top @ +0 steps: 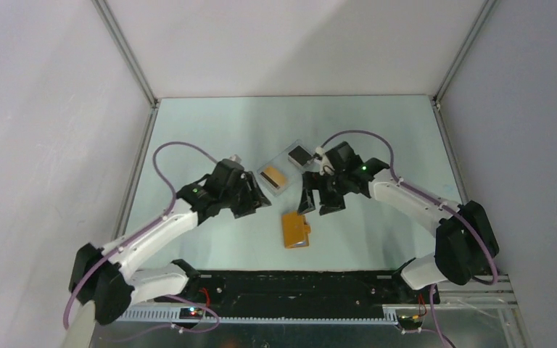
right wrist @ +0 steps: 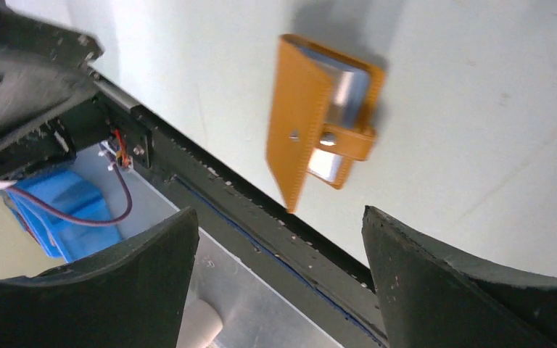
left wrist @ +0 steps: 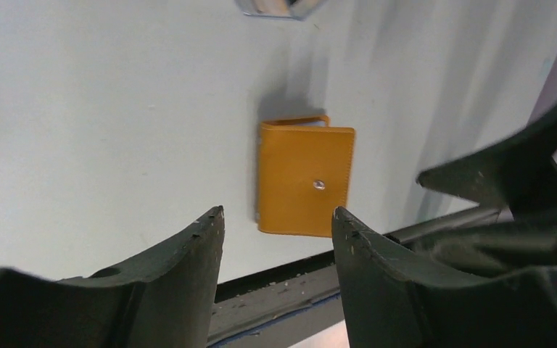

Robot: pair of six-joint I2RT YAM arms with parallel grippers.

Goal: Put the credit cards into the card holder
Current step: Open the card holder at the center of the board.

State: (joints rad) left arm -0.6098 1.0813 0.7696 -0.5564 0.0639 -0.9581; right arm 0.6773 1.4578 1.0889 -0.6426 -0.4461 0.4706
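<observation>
From above, my left gripper (top: 260, 199) and right gripper (top: 319, 204) hang over the table (top: 210, 138), flanking the orange card holder (top: 297, 230). It lies flat near the front edge, touching neither. A clear tray with an orange card (top: 274, 177) and a black one sits behind them. Through my left wrist camera, the holder lies folded, clasp (left wrist: 319, 184) up, beyond my parted, empty jaws. Through my right wrist camera, my jaws stand wide with nothing between them, and the holder gapes slightly at its fold. A pale flat surface (right wrist: 346, 88) shows inside that may be one of the credit cards, though I cannot tell; two cards lie in the clear tray. I judge the step to be taking hold of the holder. One hand should come down to pin the back flat while the other catches the front flap beside the clasp. I should close slowly, since thin leather on a smooth table will likely slide if nudged sideways.
</observation>
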